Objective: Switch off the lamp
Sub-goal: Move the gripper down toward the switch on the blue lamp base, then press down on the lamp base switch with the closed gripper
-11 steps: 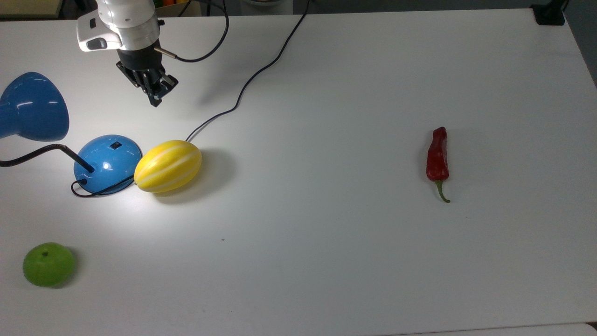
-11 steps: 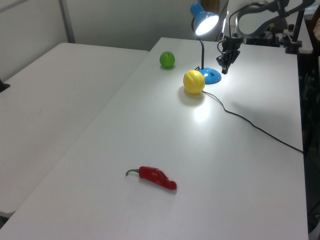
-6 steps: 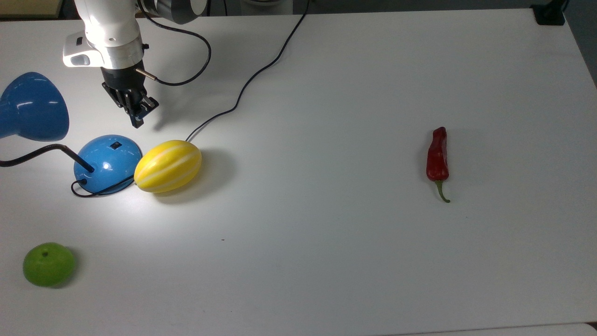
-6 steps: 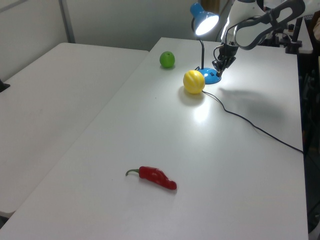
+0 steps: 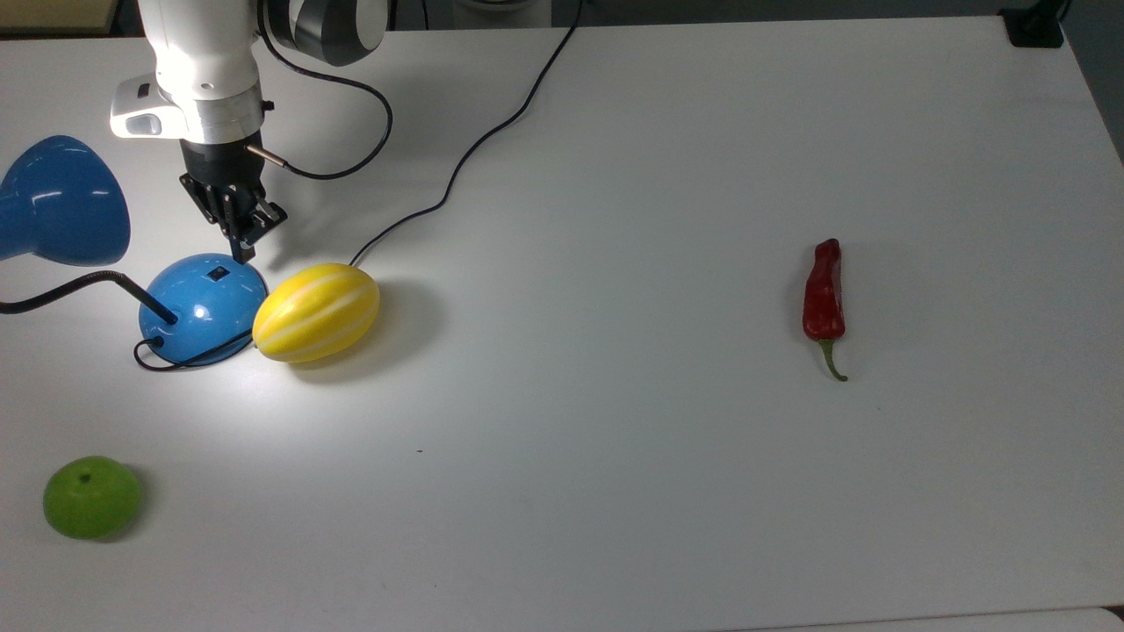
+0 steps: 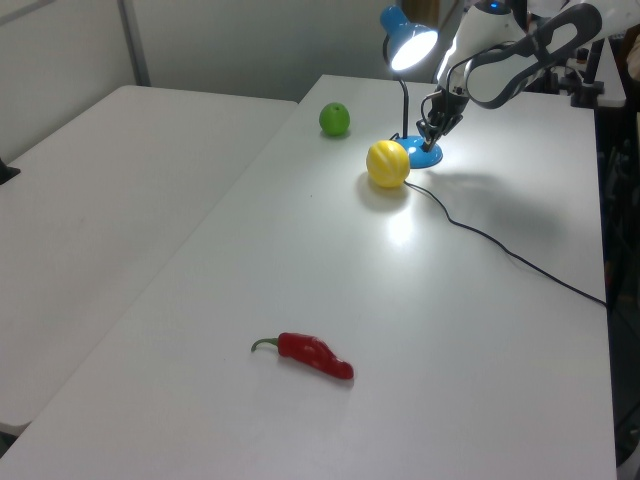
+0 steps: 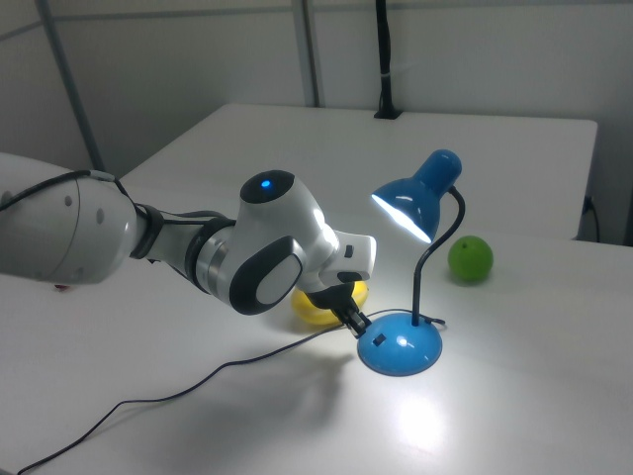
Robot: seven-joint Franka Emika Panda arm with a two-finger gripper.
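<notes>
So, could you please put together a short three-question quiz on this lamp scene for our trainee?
1. True or false: the lamp is lit.
2. Which item rests against the lamp's base? A) green apple B) yellow melon C) red chili
3. Fill in: in the top view, the pincer sits at the upper edge of the base, near the small black ____.

Key: 1 true; light glows from the shade. 2 B; the yellow melon. 3 switch.
</notes>
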